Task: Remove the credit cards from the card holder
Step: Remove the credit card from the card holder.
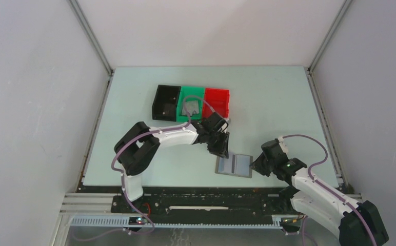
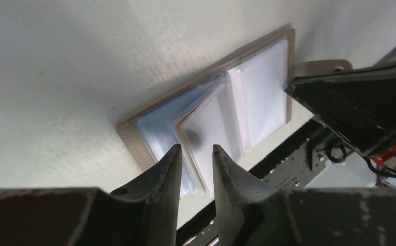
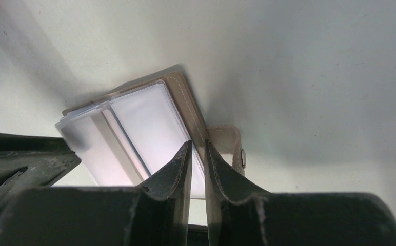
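Lying open, the taupe-edged card holder (image 1: 234, 165) looks translucent inside.

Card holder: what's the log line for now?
card holder: lying open | left gripper: open over clear sleeves | right gripper: pinching its edge

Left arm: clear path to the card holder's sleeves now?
Likely yes: the card holder lies open, the left gripper hangs over its sleeves, jaws apart, nothing between. The right gripper sits at its tab.
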